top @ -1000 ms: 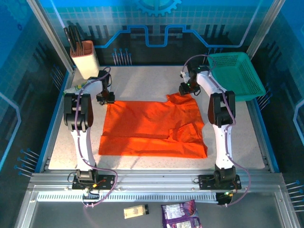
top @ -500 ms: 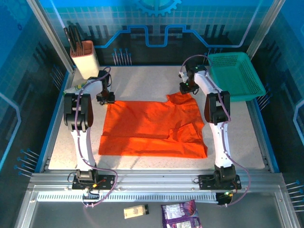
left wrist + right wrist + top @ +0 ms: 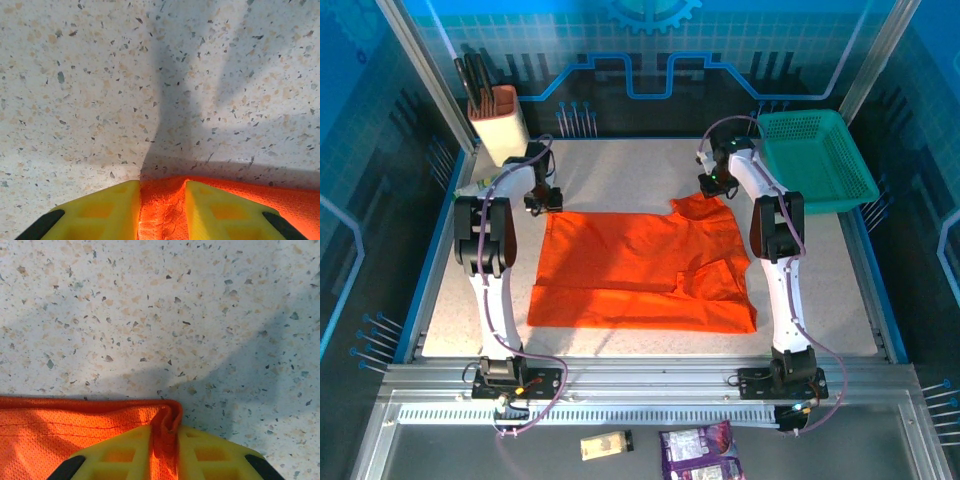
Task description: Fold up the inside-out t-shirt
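The inside-out t-shirt (image 3: 640,268) lies spread flat in bright orange-red across the middle of the speckled table. My left gripper (image 3: 546,199) is at its far left corner, and in the left wrist view (image 3: 162,210) its yellow fingers (image 3: 100,212) are partly open around a bunched strip of the t-shirt (image 3: 162,207). My right gripper (image 3: 711,186) is at the far right corner, where a sleeve sticks out. Seen from the right wrist, that gripper (image 3: 165,450) is shut on a pinched fold of the t-shirt (image 3: 60,432) hem between its yellow fingers (image 3: 215,455).
A teal mesh basket (image 3: 817,158) stands at the back right, close behind the right arm. A beige holder with dark tools (image 3: 498,122) stands at the back left. Bare speckled table (image 3: 620,175) stretches beyond the shirt's far edge.
My right gripper has closed on the shirt's far right corner and shifted slightly. My left gripper has shifted a little at its corner.
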{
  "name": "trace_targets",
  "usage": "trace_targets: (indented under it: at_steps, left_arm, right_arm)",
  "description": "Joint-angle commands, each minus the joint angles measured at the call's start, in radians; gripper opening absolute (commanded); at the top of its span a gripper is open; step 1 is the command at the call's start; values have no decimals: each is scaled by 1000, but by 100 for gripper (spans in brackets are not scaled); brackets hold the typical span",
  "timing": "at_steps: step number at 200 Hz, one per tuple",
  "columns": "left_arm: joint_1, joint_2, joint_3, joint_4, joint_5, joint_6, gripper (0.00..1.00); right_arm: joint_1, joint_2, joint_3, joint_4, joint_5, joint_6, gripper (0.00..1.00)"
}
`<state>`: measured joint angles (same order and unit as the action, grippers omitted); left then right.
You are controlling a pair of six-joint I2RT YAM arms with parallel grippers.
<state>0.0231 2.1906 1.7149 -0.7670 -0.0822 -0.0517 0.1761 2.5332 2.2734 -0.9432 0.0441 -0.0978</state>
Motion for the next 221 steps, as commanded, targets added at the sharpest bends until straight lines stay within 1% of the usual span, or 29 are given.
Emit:
trace_targets:
  at_steps: [1,29,50,74,96,111,135,159,175,193,198,221]
  left_arm:
    - [-5,37,28,-62,-26,12,30]
    - [-5,65,43,-85,-40,13,29]
    - [-5,75,48,-92,-35,10,26]
    - [-5,77,52,-86,-33,12,15]
    - [-5,62,52,-68,-25,13,5]
    - [-5,42,51,-45,-18,15,0]
    - [-5,-2,52,1,-9,11,0]
    - [-5,-34,67,43,15,-3,0]
    - [-5,-45,78,74,52,-4,0]
    - [-5,-60,82,115,78,-9,0]
    - [-4,-63,86,124,82,-11,0]
    - [-4,-75,110,152,93,-17,0]
  right_arm:
    - [10,21,1,-31,8,-7,19]
    - [7,18,3,-29,11,-7,19]
    - [7,16,3,-28,14,-5,18]
    - [6,15,3,-22,20,0,13]
    - [6,1,-11,11,36,15,6]
    - [6,-25,-33,56,55,25,0]
    - [0,-103,-84,156,83,44,0]
    - [-6,-175,-115,244,71,56,0]
    - [-6,-202,-117,285,49,49,0]
    - [-6,-202,-103,314,39,38,0]
    - [-7,-229,-96,318,38,36,0]
    - [-7,-235,-44,309,40,24,0]
